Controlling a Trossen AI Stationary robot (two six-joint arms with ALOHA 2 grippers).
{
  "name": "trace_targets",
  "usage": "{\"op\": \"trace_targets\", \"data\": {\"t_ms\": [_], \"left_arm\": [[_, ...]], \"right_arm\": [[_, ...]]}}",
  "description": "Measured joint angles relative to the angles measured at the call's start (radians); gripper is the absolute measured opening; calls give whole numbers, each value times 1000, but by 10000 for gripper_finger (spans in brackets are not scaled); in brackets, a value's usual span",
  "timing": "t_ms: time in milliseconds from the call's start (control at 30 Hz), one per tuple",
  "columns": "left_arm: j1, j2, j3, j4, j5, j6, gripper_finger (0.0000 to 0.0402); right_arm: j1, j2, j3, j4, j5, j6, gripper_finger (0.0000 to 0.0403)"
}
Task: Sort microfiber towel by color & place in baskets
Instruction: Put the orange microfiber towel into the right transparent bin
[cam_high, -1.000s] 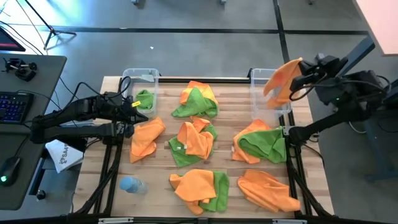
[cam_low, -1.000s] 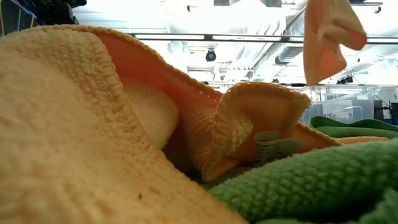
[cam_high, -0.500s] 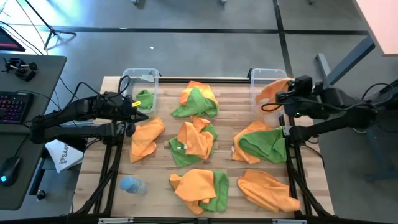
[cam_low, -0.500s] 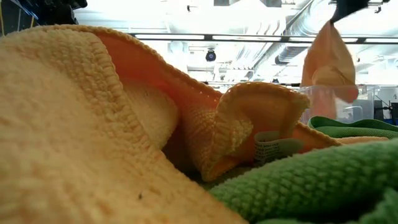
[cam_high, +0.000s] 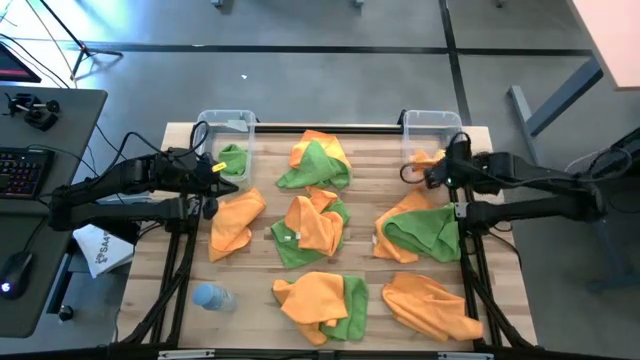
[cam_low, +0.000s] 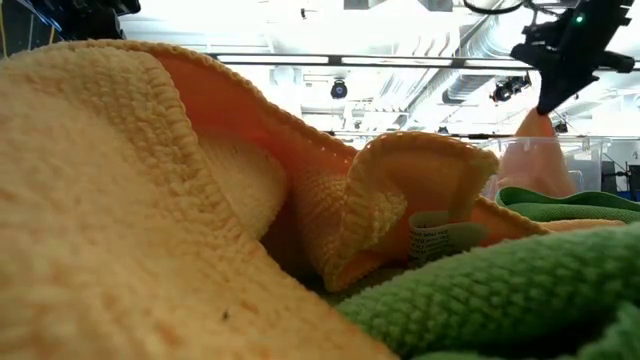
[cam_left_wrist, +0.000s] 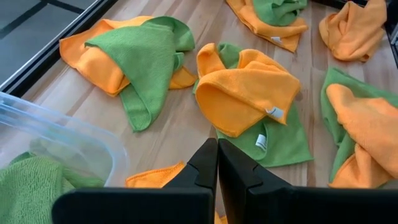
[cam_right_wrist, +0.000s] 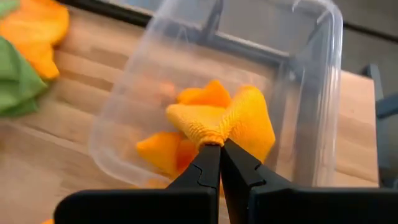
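An orange microfiber towel (cam_right_wrist: 214, 121) is held inside the right clear basket (cam_right_wrist: 311, 93), pinched by the right gripper (cam_right_wrist: 219, 144). The left gripper (cam_left_wrist: 217, 146) is closed, empty, beside the left basket (cam_high: 222, 122).

Hardly any writing could be read. A white sheet (cam_high: 98, 250) lying by the left edge of the tabletop (cam_high: 262, 232) bore dark capitals that seemed to begin "SA", the rest unclear. Small sewn-in tags (cam_left_wrist: 274, 112) on the towels (cam_left_wrist: 249, 90) carried print too fine to make out.
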Motion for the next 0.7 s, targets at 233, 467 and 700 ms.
{"op": "trace_targets", "data": {"t_ms": [233, 467, 700], "left_arm": [[0, 0, 0, 1, 0, -10, 0], [0, 0, 0, 1, 0, -37, 0], [0, 0, 0, 1, 1, -37, 0]], "right_arm": [[-297, 11, 1, 207, -204, -363, 0], [-609, 97, 2, 283, -433, -652, 0], [-728, 228, 2, 337, -534, -932, 0]]}}
